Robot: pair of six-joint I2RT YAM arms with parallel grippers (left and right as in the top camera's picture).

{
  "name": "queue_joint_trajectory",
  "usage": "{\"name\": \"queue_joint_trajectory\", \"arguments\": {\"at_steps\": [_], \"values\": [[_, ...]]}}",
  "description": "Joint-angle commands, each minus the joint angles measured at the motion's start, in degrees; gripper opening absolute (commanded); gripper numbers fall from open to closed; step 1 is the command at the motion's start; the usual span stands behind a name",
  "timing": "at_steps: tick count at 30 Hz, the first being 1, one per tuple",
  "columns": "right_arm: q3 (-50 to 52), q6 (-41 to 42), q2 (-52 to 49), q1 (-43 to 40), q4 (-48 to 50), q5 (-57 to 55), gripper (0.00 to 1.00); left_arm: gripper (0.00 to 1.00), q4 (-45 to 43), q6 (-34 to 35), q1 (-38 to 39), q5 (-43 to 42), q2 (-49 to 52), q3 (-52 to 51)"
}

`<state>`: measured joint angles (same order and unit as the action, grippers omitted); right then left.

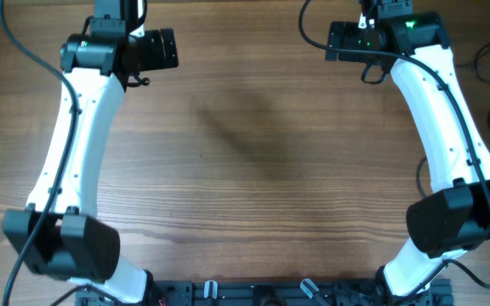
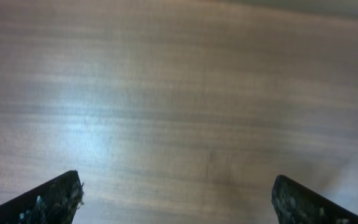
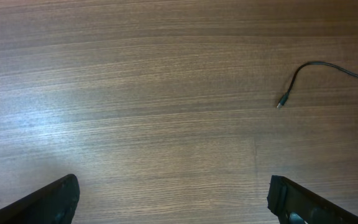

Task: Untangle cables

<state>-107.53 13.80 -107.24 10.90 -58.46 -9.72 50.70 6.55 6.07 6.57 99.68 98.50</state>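
Observation:
Thin black cables [image 1: 483, 58] lie in loose loops at the table's far right edge in the overhead view. One strand [image 3: 319, 63] with a small plug end [image 3: 281, 104] shows at the upper right of the right wrist view, lying on bare wood well ahead and to the right of my right gripper [image 3: 173, 196]. That gripper is open with nothing between its fingertips. My left gripper [image 2: 176, 199] is also open over bare wood, and no cable shows in its view. In the overhead view both wrists sit at the far edge, their fingers inside the frame.
The wooden table [image 1: 253, 153] spans the middle between the two white arms. The arm bases [image 1: 262, 293] stand on a black rail at the near edge. Thicker black cables run along each arm.

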Motion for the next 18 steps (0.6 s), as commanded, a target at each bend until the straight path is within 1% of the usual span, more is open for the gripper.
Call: {"name": "queue_joint_trajectory", "arguments": {"at_steps": [1,5,9,12,14,18], "values": [[-1.2,-0.2,0.8,0.2,0.2,-1.2,1.0,1.0,-6.9,1.6,1.3,0.0,-7.9,-7.9],[-1.2,-0.2,0.8,0.2,0.2,-1.2,1.0,1.0,-17.7,3.8,1.8,-0.1,-16.1,-22.5],[-1.2,-0.2,0.8,0.2,0.2,-1.2,1.0,1.0,-25.3,5.3,1.8,0.0,-24.2,-35.2],[-1.2,-0.2,0.8,0.2,0.2,-1.2,1.0,1.0,-28.4,7.5,1.5,0.5,-30.1,-42.8],[-1.2,-0.2,0.8,0.2,0.2,-1.2,1.0,1.0,-29.6,7.7,1.4,0.6,-33.7,-46.8],[-1.2,-0.2,0.8,0.2,0.2,-1.2,1.0,1.0,-30.4,9.2,1.4,1.3,-41.6,-53.0]]}}
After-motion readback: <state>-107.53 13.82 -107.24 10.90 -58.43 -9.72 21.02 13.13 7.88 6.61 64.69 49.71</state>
